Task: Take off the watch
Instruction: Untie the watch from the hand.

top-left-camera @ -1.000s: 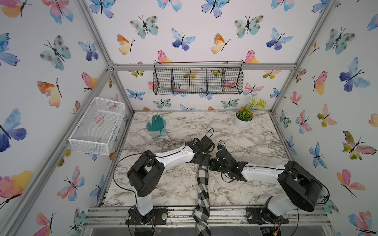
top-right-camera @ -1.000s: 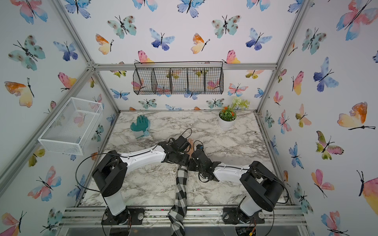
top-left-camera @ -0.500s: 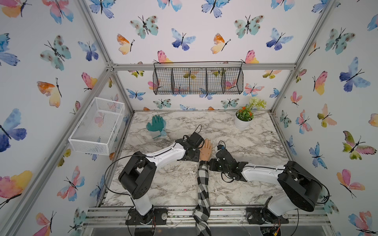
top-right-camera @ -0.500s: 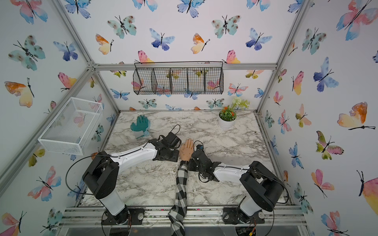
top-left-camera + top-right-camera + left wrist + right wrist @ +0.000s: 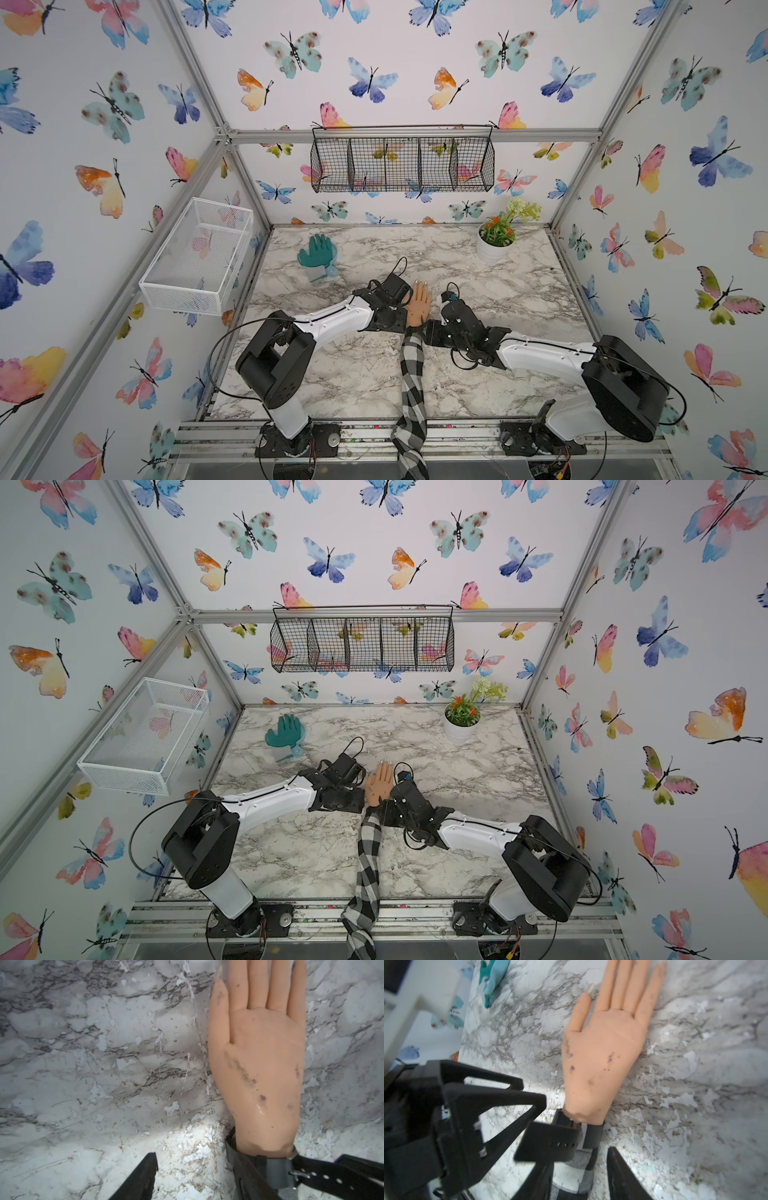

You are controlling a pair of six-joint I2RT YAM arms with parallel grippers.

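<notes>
Your marble table (image 5: 519, 291) carried a checked sleeve (image 5: 411, 374) and a mannequin hand (image 5: 419, 301), fingers toward twelve. From both top views you could make out the wrist. Only your wrist cameras showed the watch (image 5: 591, 1136) wrapped at the hand's six, its holed strap end (image 5: 332, 1176) loose. The left gripper (image 5: 533, 1093), at nine, stood well open over bare marble; the right gripper (image 5: 579, 1157), at four, spread astride the sleeve.

Watch (image 5: 548, 1140) on mannequin hand's (image 5: 419, 301) wrist, glove (image 5: 318, 251) behind left, plant (image 5: 496, 237) behind right
</notes>
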